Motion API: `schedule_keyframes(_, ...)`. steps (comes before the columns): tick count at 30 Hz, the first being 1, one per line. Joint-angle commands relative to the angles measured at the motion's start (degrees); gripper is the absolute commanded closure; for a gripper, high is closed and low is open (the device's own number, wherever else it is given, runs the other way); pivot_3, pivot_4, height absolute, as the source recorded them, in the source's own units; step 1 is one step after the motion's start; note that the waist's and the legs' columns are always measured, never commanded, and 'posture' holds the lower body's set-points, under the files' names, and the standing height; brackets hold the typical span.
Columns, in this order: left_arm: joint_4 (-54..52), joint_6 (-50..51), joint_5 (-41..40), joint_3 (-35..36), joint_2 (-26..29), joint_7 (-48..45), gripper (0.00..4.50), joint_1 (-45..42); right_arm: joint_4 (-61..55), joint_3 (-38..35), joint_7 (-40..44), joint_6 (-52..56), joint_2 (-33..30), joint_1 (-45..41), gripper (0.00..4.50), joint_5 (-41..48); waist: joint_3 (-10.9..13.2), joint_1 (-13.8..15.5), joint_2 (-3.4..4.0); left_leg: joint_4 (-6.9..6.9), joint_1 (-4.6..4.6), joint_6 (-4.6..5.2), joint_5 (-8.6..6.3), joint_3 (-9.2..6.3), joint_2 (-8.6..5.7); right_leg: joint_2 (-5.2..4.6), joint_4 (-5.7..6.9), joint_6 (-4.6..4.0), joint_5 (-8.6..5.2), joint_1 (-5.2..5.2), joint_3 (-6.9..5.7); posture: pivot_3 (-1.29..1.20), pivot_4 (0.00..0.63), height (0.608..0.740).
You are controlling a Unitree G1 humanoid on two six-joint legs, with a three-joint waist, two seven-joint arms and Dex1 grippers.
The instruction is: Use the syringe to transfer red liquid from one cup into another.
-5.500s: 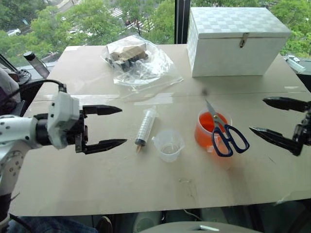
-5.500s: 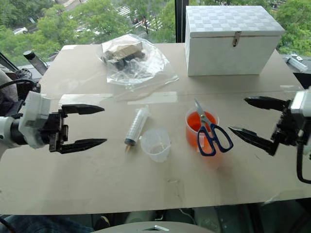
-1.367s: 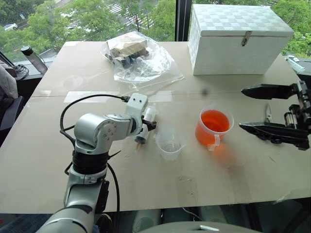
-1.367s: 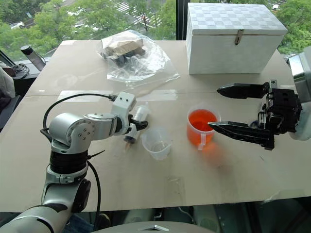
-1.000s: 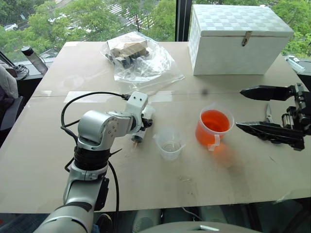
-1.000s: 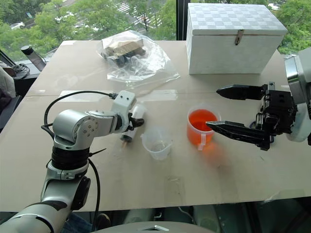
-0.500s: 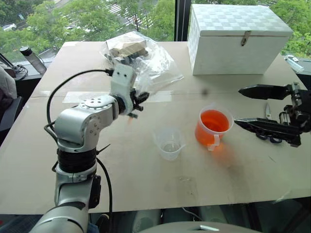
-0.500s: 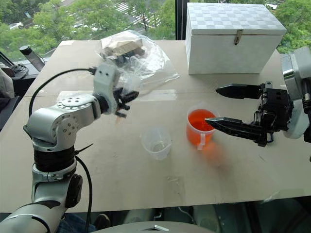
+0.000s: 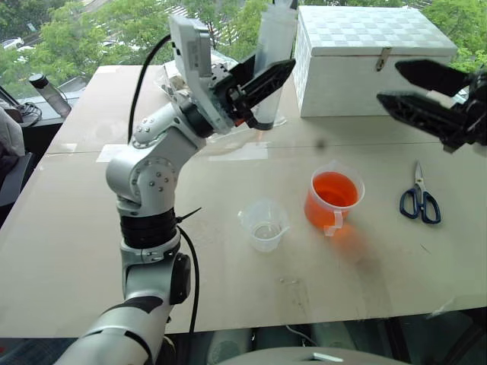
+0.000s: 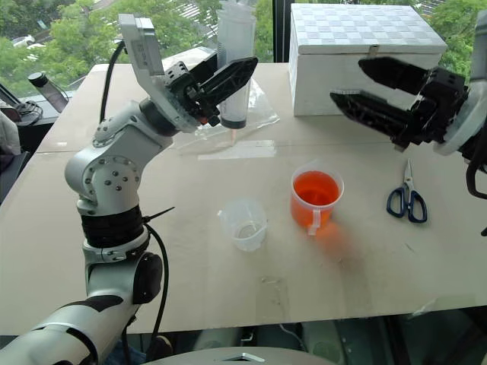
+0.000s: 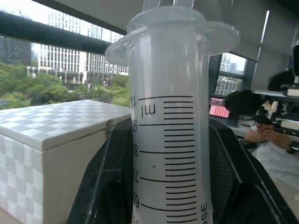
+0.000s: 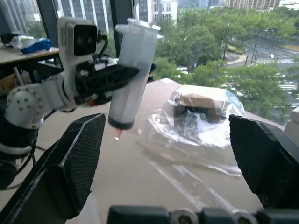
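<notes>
Left gripper (image 9: pixel 266 80): I have its fingers clamped on the barrel of the syringe (image 10: pixel 235 65), which stands upright between them, plunger end up, short orange tip down, raised well above the surface (image 9: pixel 68 251) and in front of the clear plastic bag (image 12: pixel 205 114) of odds and ends at the far side. Barrel reads empty to me; no red shows inside it. Small clear beaker (image 9: pixel 265 225): upright on the surface, below and toward me from the left fingers, empty as far as I can tell. Handled cup (image 9: pixel 333 199): just beside the beaker on its right, apart from it, holding the red liquid (image 10: pixel 316 187), roughly between the two pairs of fingers and lower than both. White box (image 9: pixel 373 57): at the back, beyond the cup, latch closed. Right gripper (image 10: pixel 380 95): fingers spread as wide as they go, holding nothing, raised in the air and pointing toward the syringe. Blue-handled scissors (image 10: pixel 406 199): flat on the surface below the right fingers, not needed. Step in hand, as I judge it: syringe picked up, draw not yet begun. Next move: bring the two grippers together in the air, with the right fingers taking the upper barrel so the left can let go and regrip; the syringe must stay vertical and the cup must not be knocked.
</notes>
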Motion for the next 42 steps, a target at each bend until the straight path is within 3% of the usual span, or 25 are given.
schedule_keyframes(1,1.4,-3.2,-1.2,-1.3,-1.8,-1.8,3.09,-2.3,-1.6,-0.2,-5.3,-0.7,2.3,-2.6,0.0,4.4,0.0,0.0,0.0,0.0,-0.02,0.0,0.0,0.01,0.0,-0.01,-0.01,0.0,0.0,-0.01,0.0,0.0,0.15,0.74)
schedule_keyframes(14,5.2,-6.5,-1.7,-6.6,-4.2,-10.3,3.09,-4.2,-1.4,9.1,-17.0,-0.1,12.9,-8.9,0.0,4.6,0.0,0.0,0.01,0.0,-0.03,0.01,0.0,0.02,0.0,0.0,0.06,0.0,0.0,-0.06,0.02,0.0,0.15,0.74)
schedule_keyframes(21,7.6,-7.6,-0.5,-8.3,-4.4,-11.8,3.09,-5.2,-0.3,10.3,-17.4,0.4,15.6,-12.2,0.0,5.4,0.0,0.0,0.01,-0.01,-0.03,0.01,0.0,0.02,0.0,0.01,0.07,0.0,0.0,-0.08,0.01,0.0,0.15,0.74)
schedule_keyframes(24,8.2,-7.9,0.0,-9.0,-4.8,-11.9,3.09,-5.2,-0.4,10.7,-16.7,1.3,15.7,-12.4,0.82,5.8,0.0,0.0,0.01,-0.01,-0.04,0.01,0.0,0.02,0.0,0.01,0.07,0.0,0.0,-0.08,0.02,0.0,0.15,0.74)
schedule_keyframes(26,8.5,-8.3,0.1,-9.0,-5.1,-11.8,3.09,-5.5,-0.6,10.8,-16.5,1.7,15.7,-12.3,1.77,6.0,0.0,0.0,0.01,-0.01,-0.04,0.01,0.0,0.02,0.0,0.01,0.08,0.0,0.0,-0.08,0.01,0.0,0.15,0.74)
schedule_keyframes(29,9.2,-7.4,0.1,-9.1,-5.0,-11.5,3.09,-6.0,-0.6,10.8,-16.4,1.3,16.3,-12.4,2.81,5.2,0.0,0.0,0.03,-0.01,-0.05,0.01,0.0,0.02,0.0,0.01,0.08,0.0,0.0,-0.1,0.02,0.0,0.15,0.74)
schedule_keyframes(33,10.4,-4.5,-0.4,-9.3,-3.5,-11.9,3.09,-7.2,-0.8,10.8,-15.2,1.2,16.2,-12.6,2.83,3.9,0.0,-0.1,0.03,-0.02,-0.05,0.01,0.0,0.03,0.0,0.01,0.12,0.0,0.0,-0.12,0.03,0.0,0.15,0.74)
schedule_keyframes(34,10.8,-3.5,-1.1,-9.3,-2.9,-12.8,2.14,-7.7,-0.9,10.8,-14.8,1.4,16.1,-12.6,2.83,3.7,0.0,-0.1,0.03,-0.02,-0.05,0.01,0.0,0.03,0.0,0.01,0.13,0.0,0.0,-0.13,0.04,0.0,0.15,0.74)
schedule_keyframes(35,11.1,-2.8,-1.6,-9.2,-2.5,-13.5,1.85,-8.0,-1.0,10.8,-14.6,1.4,16.0,-12.5,2.83,3.5,0.0,-0.1,0.03,-0.02,-0.06,0.01,0.0,0.03,0.0,0.02,0.13,0.0,0.0,-0.14,0.04,0.0,0.15,0.74)
schedule_keyframes(38,12.0,-1.2,1.2,-11.5,1.0,-15.0,0.36,-10.4,-1.1,11.2,-12.9,2.1,14.7,-12.8,2.83,1.8,0.0,-0.1,0.03,-0.03,-0.06,0.02,0.0,0.03,0.0,0.04,0.16,0.0,0.0,-0.17,0.04,0.0,0.15,0.74)
schedule_keyframes(42,14.4,0.4,5.3,-15.0,5.4,-17.3,0.36,-13.9,-1.3,11.9,-9.1,3.1,12.7,-13.0,2.83,-1.4,0.0,0.0,0.05,-0.05,-0.08,0.02,-0.01,0.05,-0.01,0.05,0.17,0.0,0.0,-0.18,0.05,0.0,0.15,0.74)
